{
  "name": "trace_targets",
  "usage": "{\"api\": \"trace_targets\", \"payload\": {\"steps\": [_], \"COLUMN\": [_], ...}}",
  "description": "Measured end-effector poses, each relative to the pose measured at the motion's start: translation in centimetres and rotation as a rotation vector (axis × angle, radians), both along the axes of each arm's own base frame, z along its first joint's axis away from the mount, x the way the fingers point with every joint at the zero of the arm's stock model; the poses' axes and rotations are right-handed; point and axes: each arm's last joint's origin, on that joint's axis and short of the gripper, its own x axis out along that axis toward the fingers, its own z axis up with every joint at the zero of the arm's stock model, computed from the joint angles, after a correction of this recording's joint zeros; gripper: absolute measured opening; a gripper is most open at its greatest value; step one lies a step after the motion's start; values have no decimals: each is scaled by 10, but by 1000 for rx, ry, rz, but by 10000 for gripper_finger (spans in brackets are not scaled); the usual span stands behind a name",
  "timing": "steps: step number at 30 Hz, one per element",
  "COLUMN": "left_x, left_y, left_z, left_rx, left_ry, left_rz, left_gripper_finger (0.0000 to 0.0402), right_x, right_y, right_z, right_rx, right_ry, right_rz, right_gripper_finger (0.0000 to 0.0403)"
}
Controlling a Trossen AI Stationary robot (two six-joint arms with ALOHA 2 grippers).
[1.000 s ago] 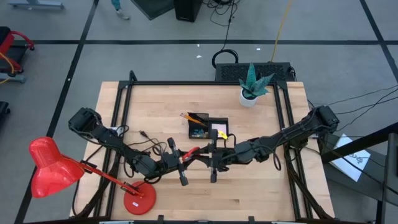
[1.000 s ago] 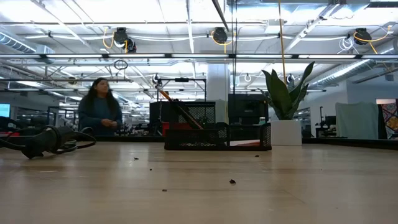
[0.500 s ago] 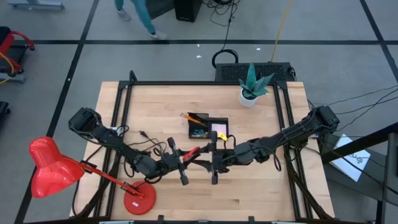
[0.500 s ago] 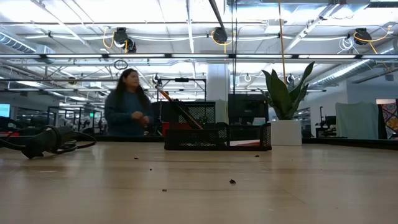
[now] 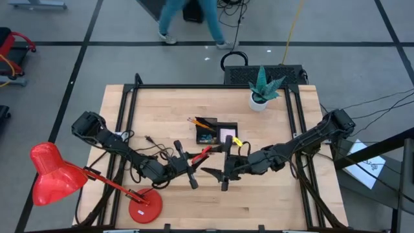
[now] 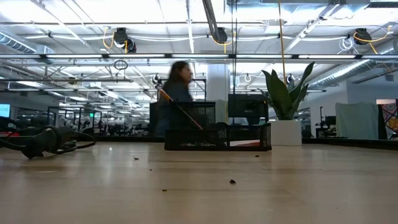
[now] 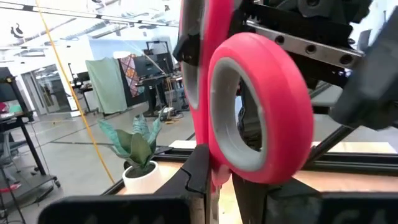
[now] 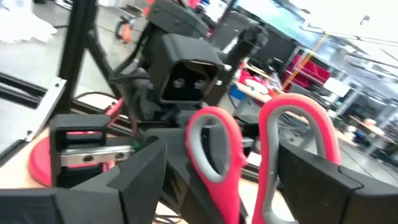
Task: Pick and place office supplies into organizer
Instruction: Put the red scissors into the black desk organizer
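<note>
The red-handled scissors [image 5: 203,153] hang above the table's middle, with my left gripper [image 5: 193,166] shut on them. Their grey-lined handle loops [image 7: 258,112] point away from it, toward my right arm. My right gripper [image 5: 213,172] is open; in the right wrist view its left finger stands apart from the two loops [image 8: 214,155], and its right finger overlaps the right loop. The black organizer [image 5: 216,133] stands just beyond on the table, holding orange pencils [image 5: 197,121] and a pink pad [image 5: 228,136]. A small yellow piece [image 5: 237,141] shows by its right side. My left gripper pinches the scissors just below the handle loops [image 7: 213,177], at the blade end, between its two fingers. The fingers reach level from the table's left, roughly along the scissors. The scissors are lifted clear of the table, loops outward; the blades are hidden by the gripper.
A white plant pot [image 5: 259,101] stands at the far right. A red desk lamp [image 5: 57,179] stands at the near left, with black cables [image 5: 152,146] beside the left arm. A person [image 5: 191,19] walks past beyond the far edge.
My right gripper has opened and let go of the scissors' handles, drawing back a little toward the table's right. The scissors stay in my left gripper, clear of the table. The person has walked along the far side toward the right.
</note>
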Motion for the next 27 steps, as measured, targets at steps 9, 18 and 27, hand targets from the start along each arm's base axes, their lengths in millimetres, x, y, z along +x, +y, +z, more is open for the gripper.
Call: {"api": "trace_targets", "payload": {"steps": [9,18,27], "left_x": [0,0,0], "left_y": [0,0,1], "left_z": [-3,-4,-7], "left_rx": [10,4,1], "left_ry": [19,23,38], "left_rz": [8,10,37], "left_gripper_finger": [47,47,47], "right_x": [-4,-2,13], "right_y": [1,-3,-12], "right_z": [-3,-6,-22], "right_rx": [-21,37,167], "right_ry": [51,72,80], "right_rz": [-56,-5,49], "right_gripper_finger": [257,259,278]}}
